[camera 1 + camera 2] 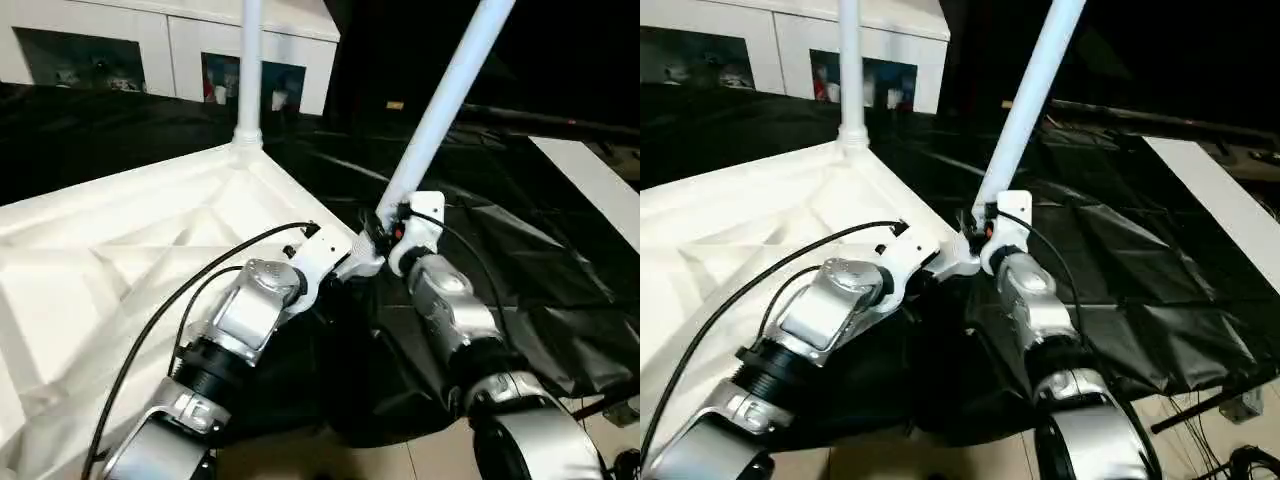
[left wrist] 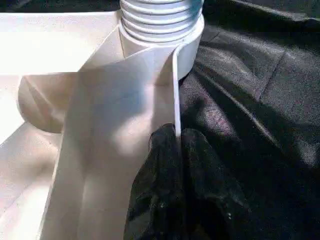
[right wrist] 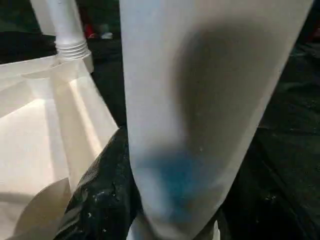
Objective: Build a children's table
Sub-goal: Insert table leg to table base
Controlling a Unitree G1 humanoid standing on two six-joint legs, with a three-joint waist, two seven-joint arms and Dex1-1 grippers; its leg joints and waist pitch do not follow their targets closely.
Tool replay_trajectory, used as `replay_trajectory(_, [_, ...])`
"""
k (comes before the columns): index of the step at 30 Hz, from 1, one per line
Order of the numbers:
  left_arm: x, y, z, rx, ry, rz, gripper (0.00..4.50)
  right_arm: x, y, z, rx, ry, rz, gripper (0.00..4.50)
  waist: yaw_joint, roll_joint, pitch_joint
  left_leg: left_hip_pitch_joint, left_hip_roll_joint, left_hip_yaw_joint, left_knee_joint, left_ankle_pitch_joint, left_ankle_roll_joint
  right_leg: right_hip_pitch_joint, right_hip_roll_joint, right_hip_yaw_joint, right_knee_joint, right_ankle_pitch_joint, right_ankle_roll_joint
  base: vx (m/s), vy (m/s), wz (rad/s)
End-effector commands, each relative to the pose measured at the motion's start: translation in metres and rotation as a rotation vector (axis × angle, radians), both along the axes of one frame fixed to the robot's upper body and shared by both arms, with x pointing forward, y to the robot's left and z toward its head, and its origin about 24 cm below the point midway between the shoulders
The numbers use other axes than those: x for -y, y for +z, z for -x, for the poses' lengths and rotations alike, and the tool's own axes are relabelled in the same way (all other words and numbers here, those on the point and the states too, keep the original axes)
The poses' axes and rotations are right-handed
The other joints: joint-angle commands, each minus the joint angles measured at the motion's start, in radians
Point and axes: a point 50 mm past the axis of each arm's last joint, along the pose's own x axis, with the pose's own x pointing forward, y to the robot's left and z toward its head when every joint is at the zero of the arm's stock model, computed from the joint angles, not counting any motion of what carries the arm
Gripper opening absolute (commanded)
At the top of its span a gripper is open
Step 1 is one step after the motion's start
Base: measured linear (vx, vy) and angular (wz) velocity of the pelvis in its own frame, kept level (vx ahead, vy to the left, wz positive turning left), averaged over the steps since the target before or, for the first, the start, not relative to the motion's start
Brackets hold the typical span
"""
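Your left tool [image 2: 175, 150] is pinched nearly closed on the thin side wall of the top [image 1: 110, 250], one black finger [image 2: 150, 190] on the inner face and the other on the outer, just below a corner socket [image 2: 162, 37]. The top lies underside up on a black sheet [image 1: 520, 250], its ribbed bracing facing you. In the left wrist view a threaded leg end sits in that near socket. Your right tool [image 1: 385, 235] is at the same corner, its fingers clamped around the lower end of a leg [image 1: 440, 105]; that leg leans up and away toward the right rather than standing straight. In the right wrist view the leg sits right against the lens, with a dark finger [image 3: 100, 195] pressed to its side. A second leg [image 1: 250, 70] stands upright in the far corner socket of the top. Behind it, beyond the far edge of the sheet, stands a white cabinet [image 1: 170, 45] with glass doors.
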Motion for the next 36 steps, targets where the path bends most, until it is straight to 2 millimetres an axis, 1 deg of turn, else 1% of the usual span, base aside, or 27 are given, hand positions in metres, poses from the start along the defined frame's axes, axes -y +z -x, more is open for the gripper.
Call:
replay_trajectory(1, [0.009, 0.003, 0.001, -0.007, -0.031, 0.018, 0.00, 0.027, -0.071, 0.033, -0.343, -0.130, 0.067, 1.84, -0.001, 0.035, -0.009, 0.013, 0.043, -0.034, -0.080, -0.630, -0.013, -0.002, -0.082, 0.033, -0.105, -0.620, -0.040, 0.000, 0.000, 0.00])
replay_trajectory(3, [0.008, 0.004, 0.001, -0.007, -0.027, 0.017, 0.00, 0.027, -0.071, 0.033, -0.344, -0.129, 0.067, 1.84, -0.004, 0.040, -0.010, 0.010, 0.047, -0.040, -0.085, -0.650, -0.018, 0.008, -0.083, 0.023, -0.105, -0.596, -0.040, 0.000, 0.000, 0.00])
replay_trajectory(4, [0.006, 0.005, -0.001, -0.004, -0.018, 0.013, 0.00, 0.026, -0.071, 0.033, -0.345, -0.125, 0.068, 1.84, -0.007, 0.040, -0.009, 0.002, 0.048, -0.044, -0.090, -0.659, -0.021, 0.015, -0.083, 0.019, -0.103, -0.578, -0.040, 0.000, 0.000, 0.00])
replay_trajectory(6, [0.006, 0.005, -0.001, -0.003, -0.017, 0.012, 0.00, 0.026, -0.071, 0.033, -0.345, -0.125, 0.069, 1.84, -0.006, 0.041, -0.009, 0.009, 0.048, -0.043, -0.089, -0.676, -0.023, 0.009, -0.084, 0.019, -0.105, -0.584, -0.040, 0.000, 0.000, 0.00])
replay_trajectory(7, [0.006, 0.005, -0.002, 0.000, -0.012, 0.013, 0.00, 0.026, -0.071, 0.032, -0.340, -0.108, 0.067, 1.84, -0.007, 0.042, -0.007, 0.019, 0.044, -0.042, -0.084, -0.693, -0.022, 0.000, -0.086, 0.015, -0.114, -0.613, -0.037, 0.000, 0.000, 0.00])
replay_trajectory(9, [0.006, 0.005, -0.002, 0.000, -0.014, 0.014, 0.00, 0.025, -0.070, 0.031, -0.334, -0.094, 0.068, 1.84, -0.010, 0.043, -0.005, 0.020, 0.044, -0.044, -0.085, -0.709, -0.020, 0.000, -0.083, 0.008, -0.119, -0.631, -0.027, 0.000, 0.000, 0.00])
replay_trajectory(10, [0.007, 0.005, -0.002, 0.001, -0.018, 0.017, 0.00, 0.025, -0.068, 0.030, -0.323, -0.082, 0.074, 1.84, -0.011, 0.046, -0.005, 0.027, 0.045, -0.044, -0.085, -0.729, -0.021, -0.002, -0.082, 0.000, -0.124, -0.632, -0.024, 0.000, 0.000, 0.00])
replay_trajectory(12, [0.006, 0.005, -0.002, 0.013, -0.040, 0.018, 0.00, 0.020, -0.063, 0.028, -0.292, -0.019, 0.047, 1.84, -0.016, 0.055, -0.005, 0.024, 0.053, -0.048, -0.097, -0.772, -0.022, 0.012, -0.074, -0.013, -0.116, -0.575, -0.028, 0.000, 0.000, 0.00])
replay_trajectory(13, [0.005, 0.006, -0.002, 0.020, -0.056, 0.022, 0.00, 0.019, -0.060, 0.026, -0.271, 0.005, 0.035, 2.19, -0.014, 0.056, -0.006, 0.007, 0.062, -0.051, -0.110, -0.785, -0.019, 0.031, -0.074, 0.000, -0.088, -0.504, -0.040, 0.000, 0.000, 0.00])
replay_trajectory(14, [0.005, 0.006, -0.002, 0.020, -0.056, 0.022, 0.00, 0.019, -0.060, 0.026, -0.271, 0.005, 0.035, 2.19, -0.012, 0.053, -0.002, 0.014, 0.058, -0.045, -0.107, -0.793, -0.021, 0.017, -0.080, 0.001, -0.096, -0.519, -0.049, 0.000, 0.000, 0.00])
replay_trajectory(15, [0.004, 0.006, -0.002, 0.021, -0.066, 0.024, 0.00, 0.018, -0.056, 0.024, -0.252, 0.024, 0.025, 2.54, -0.011, 0.050, -0.003, 0.017, 0.053, -0.044, -0.101, -0.775, -0.022, 0.013, -0.089, 0.001, -0.103, -0.546, -0.050, 0.000, 0.000, 0.00])
replay_trajectory(16, [0.000, 0.009, -0.003, 0.025, -0.088, 0.032, 0.00, 0.020, -0.047, 0.019, -0.202, 0.056, 0.012, 2.54, -0.010, 0.050, -0.002, 0.023, 0.045, -0.043, -0.089, -0.736, -0.019, 0.006, -0.101, -0.006, -0.123, -0.613, -0.042, 0.000, 0.000, 0.00])
replay_trajectory(17, [0.000, 0.009, -0.004, 0.025, -0.089, 0.033, 0.00, 0.020, -0.045, 0.019, -0.195, 0.061, 0.011, 2.56, -0.010, 0.051, -0.005, 0.019, 0.045, -0.044, -0.086, -0.712, -0.017, 0.011, -0.105, -0.006, -0.123, -0.625, -0.039, 0.000, 0.000, 0.00])
replay_trajectory(18, [-0.003, 0.010, -0.004, 0.024, -0.097, 0.035, 0.00, 0.021, -0.039, 0.016, -0.165, 0.086, 0.007, 2.66, 0.000, 0.050, -0.011, 0.009, 0.048, -0.040, -0.084, -0.651, -0.010, 0.020, -0.114, 0.006, -0.119, -0.610, -0.047, 0.000, 0.000, 0.00])
replay_trajectory(19, [-0.005, 0.012, -0.005, 0.024, -0.105, 0.035, 0.00, 0.022, -0.035, 0.015, -0.146, 0.105, 0.005, 2.81, 0.006, 0.049, -0.007, 0.010, 0.050, -0.040, -0.086, -0.616, -0.015, 0.014, -0.113, 0.011, -0.114, -0.588, -0.064, 0.000, 0.000, 0.00])
replay_trajectory(20, [-0.007, 0.013, -0.006, 0.023, -0.112, 0.035, 0.00, 0.023, -0.032, 0.013, -0.129, 0.125, 0.002, 2.81, 0.005, 0.047, -0.010, 0.003, 0.050, -0.039, -0.087, -0.592, -0.013, 0.020, -0.110, 0.014, -0.106, -0.564, -0.072, 0.000, 0.000, 0.00])
replay_trajectory(21, [-0.008, 0.014, -0.006, 0.023, -0.117, 0.036, 0.00, 0.025, -0.028, 0.012, -0.114, 0.136, 0.004, 3.04, 0.009, 0.046, -0.013, -0.010, 0.053, -0.035, -0.088, -0.526, -0.005, 0.030, -0.111, 0.022, -0.094, -0.510, -0.093, 0.000, 0.000, 0.00])
replay_trajectory(23, [-0.012, 0.017, -0.008, 0.020, -0.129, 0.038, 0.00, 0.029, -0.020, 0.011, -0.078, 0.173, 0.004, 3.11, 0.020, 0.051, -0.017, -0.008, 0.054, -0.020, -0.083, -0.414, 0.009, 0.024, -0.111, 0.037, -0.081, -0.403, -0.145, 0.000, 0.000, 0.00])
replay_trajectory(24, [-0.014, 0.017, -0.008, 0.021, -0.133, 0.038, 0.00, 0.030, -0.018, 0.010, -0.069, 0.184, 0.005, 3.29, 0.026, 0.047, -0.024, -0.020, 0.052, -0.010, -0.079, -0.316, 0.020, 0.032, -0.105, 0.044, -0.065, -0.309, -0.172, 0.000, 0.000, 0.00])
replay_trajectory(25, [-0.017, 0.019, -0.010, 0.033, -0.151, 0.031, 0.00, 0.034, -0.012, 0.010, -0.044, 0.209, 0.016, 3.29, 0.037, 0.041, -0.025, -0.023, 0.049, -0.001, -0.074, -0.251, 0.040, 0.032, -0.098, 0.049, -0.054, -0.258, -0.178, 0.000, 0.000, 0.00])
replay_trajectory(28, [-0.025, 0.021, -0.007, 0.013, -0.236, 0.033, 0.00, 0.042, 0.000, 0.023, 0.016, 0.399, 0.041, 3.56, 0.055, 0.035, -0.030, -0.001, 0.048, 0.024, -0.057, -0.224, 0.080, 0.009, -0.086, 0.066, -0.050, -0.288, -0.190, 0.046, -0.045, 0.14])
replay_trajectory(30, [-0.029, 0.021, -0.005, 0.009, -0.290, 0.028, 0.00, 0.046, 0.003, 0.033, 0.034, 0.480, 0.053, 3.78, 0.062, 0.030, -0.037, -0.015, 0.046, 0.029, -0.052, -0.165, 0.100, 0.017, -0.080, 0.075, -0.029, -0.213, -0.206, 0.078, -0.055, 0.13])
replay_trajectory(31, [-0.031, 0.021, -0.004, 0.013, -0.331, 0.024, 0.00, 0.049, 0.005, 0.038, 0.042, 0.522, 0.061, 3.82, 0.069, 0.032, -0.042, -0.026, 0.045, 0.027, -0.047, -0.100, 0.123, 0.030, -0.079, 0.073, -0.017, -0.135, -0.212, 0.087, -0.039, -0.02])
replay_trajectory(33, [-0.035, 0.021, -0.001, 0.023, -0.405, 0.012, 0.00, 0.053, 0.007, 0.049, 0.055, 0.596, 0.083, 4.01, 0.069, 0.036, -0.049, -0.025, 0.043, 0.032, -0.033, -0.011, 0.150, 0.032, -0.073, 0.075, 0.009, 0.039, -0.251, 0.085, -0.036, -0.02])
replay_trajectory(34, [-0.040, 0.021, 0.002, 0.006, -0.462, 0.003, 0.00, 0.056, 0.008, 0.059, 0.061, 0.666, 0.087, 4.21, 0.071, 0.039, -0.053, -0.023, 0.041, 0.033, -0.030, 0.015, 0.159, 0.035, -0.072, 0.075, 0.015, 0.084, -0.262, 0.000, 0.000, 0.00])
replay_trajectory(35, [-0.043, 0.020, 0.005, -0.010, -0.492, -0.001, 0.00, 0.057, 0.009, 0.066, 0.061, 0.706, 0.084, 4.21, 0.072, 0.035, -0.056, -0.023, 0.039, 0.033, -0.026, 0.043, 0.171, 0.039, -0.070, 0.075, 0.021, 0.131, -0.272, 0.061, -0.023, -0.01])
replay_trajectory(36, [-0.045, 0.021, 0.007, -0.007, -0.531, 0.000, 0.00, 0.058, 0.009, 0.070, 0.055, 0.729, 0.079, 4.21, 0.075, 0.041, -0.058, -0.022, 0.040, 0.033, -0.022, 0.079, 0.194, 0.038, -0.067, 0.075, 0.029, 0.206, -0.289, 0.000, 0.000, 0.00])
